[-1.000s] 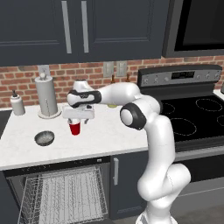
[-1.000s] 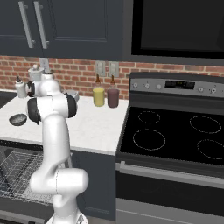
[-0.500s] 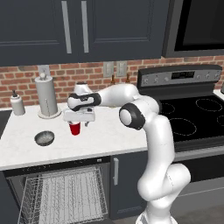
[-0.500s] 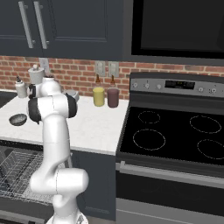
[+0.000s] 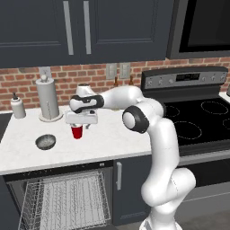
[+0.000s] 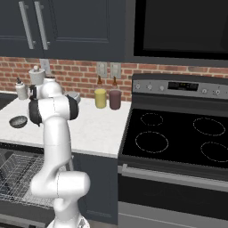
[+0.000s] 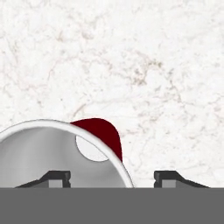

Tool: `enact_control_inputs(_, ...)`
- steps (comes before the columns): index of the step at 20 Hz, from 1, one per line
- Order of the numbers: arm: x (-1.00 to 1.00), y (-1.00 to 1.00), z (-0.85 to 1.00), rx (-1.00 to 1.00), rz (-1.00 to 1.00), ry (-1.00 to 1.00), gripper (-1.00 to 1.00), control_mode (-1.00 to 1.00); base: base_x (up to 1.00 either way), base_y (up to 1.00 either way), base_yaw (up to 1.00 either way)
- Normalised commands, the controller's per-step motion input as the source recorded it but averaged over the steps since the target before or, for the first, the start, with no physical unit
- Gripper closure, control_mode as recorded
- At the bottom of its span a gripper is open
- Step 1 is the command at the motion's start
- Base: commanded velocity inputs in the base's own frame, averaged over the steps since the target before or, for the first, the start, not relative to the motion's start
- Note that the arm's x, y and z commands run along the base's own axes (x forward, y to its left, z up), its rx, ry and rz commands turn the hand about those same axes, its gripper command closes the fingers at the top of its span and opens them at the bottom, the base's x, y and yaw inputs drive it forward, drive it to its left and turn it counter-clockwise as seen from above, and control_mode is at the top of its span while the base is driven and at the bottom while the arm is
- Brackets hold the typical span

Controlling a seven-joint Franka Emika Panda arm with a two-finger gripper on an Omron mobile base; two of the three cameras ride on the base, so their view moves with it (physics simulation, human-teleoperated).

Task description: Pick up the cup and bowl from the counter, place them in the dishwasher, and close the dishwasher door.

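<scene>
Kitchen of dark navy cabinets and a red brick backsplash. The counter [image 5: 112, 134] was a white marble-look slab with faint grey veins, ending to the right at a black stovetop [image 6: 178, 140]. Below the slab the dishwasher [image 5: 63, 202] stood open, its light grey wire rack [image 5: 67, 204] in plain sight.

Left base view: a paper towel roll [image 5: 48, 99] and a small white bottle [image 5: 18, 107] stood at the back of the counter against the brick. The bowl [image 5: 45, 142], grey and shallow, sat on the slab toward the front left, apart from the cup [image 5: 77, 131], which stood upright on the counter to the bowl's right, directly beneath the hand.

Right base view: a yellow canister [image 6: 100, 98] and a maroon canister [image 6: 115, 99] stood side by side at the backsplash, near the stove. The bowl [image 6: 18, 121] showed at the left edge, just left of the arm; here the arm hid the cup.

Hand view: looked straight down at the marble. The cup [image 7: 65, 157] filled the lower left, white rim and inside, red wall beyond. The gripper [image 7: 111, 178] was lowered over the cup's rim: one fingertip [image 7: 54, 177] appeared inside the cup, the other fingertip [image 7: 168, 177] outside over bare counter, with the cup wall between them. Jaws stood fairly wide; contact with the wall could not be made out.
</scene>
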Motion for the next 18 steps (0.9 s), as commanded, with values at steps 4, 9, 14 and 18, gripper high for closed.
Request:
enact_control_inputs(4,0.0,0.0,0.0,0.0,0.0,0.0,1.0,-1.0,0.0,0.0,0.0)
enact_control_inputs(9,0.0,0.0,0.0,0.0,0.0,0.0,1.0,-1.0,0.0,0.0,0.0)
enact_control_inputs(14,-0.21,0.0,0.0,0.0,0.0,0.0,1.0,-1.0,0.0,0.0,0.0)
enact_control_inputs(18,-0.71,-0.17,0.0,0.02,0.0,-0.06,1.0,-1.0,0.0,0.0,0.0)
